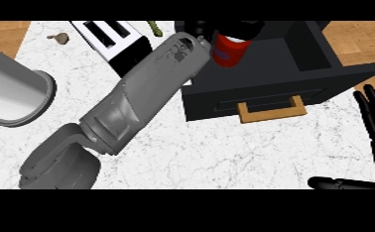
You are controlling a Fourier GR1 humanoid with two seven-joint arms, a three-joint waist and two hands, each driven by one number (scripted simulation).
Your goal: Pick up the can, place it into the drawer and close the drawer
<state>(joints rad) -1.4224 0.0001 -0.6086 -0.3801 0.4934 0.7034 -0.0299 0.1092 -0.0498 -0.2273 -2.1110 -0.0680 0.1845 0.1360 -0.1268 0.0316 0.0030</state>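
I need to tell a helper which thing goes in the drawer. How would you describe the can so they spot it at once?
Find the black drawer unit with the wooden handle, standing open at the upper right of the white marble counter. Over its open compartment the left hand holds the can. It is the only red thing, a cylinder with a blue label.

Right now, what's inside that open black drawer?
A red can is held upright just above the drawer, with the left robot hand at its top. The forearm covers the drawer's left side, so anything there is hidden.
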